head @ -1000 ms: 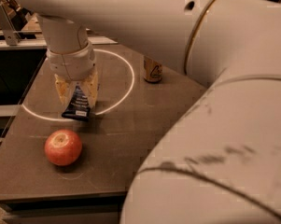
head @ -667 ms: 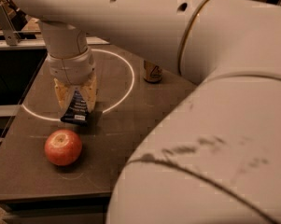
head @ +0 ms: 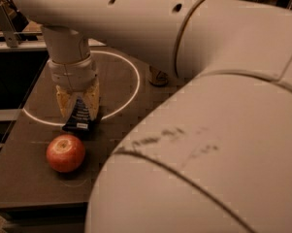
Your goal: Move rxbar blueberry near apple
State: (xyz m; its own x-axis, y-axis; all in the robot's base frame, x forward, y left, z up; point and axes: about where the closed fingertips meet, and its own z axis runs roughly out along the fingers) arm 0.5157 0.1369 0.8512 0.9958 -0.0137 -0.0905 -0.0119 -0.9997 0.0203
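Navy rxbar blueberry between opening jaws | low over table | near apple

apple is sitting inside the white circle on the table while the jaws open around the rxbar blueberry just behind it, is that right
Not quite. The camera view shows the apple outside the white circle, on the table in front of the circle's near edge. The rest holds: the gripper is just behind the apple, its jaws opening around the rxbar blueberry.
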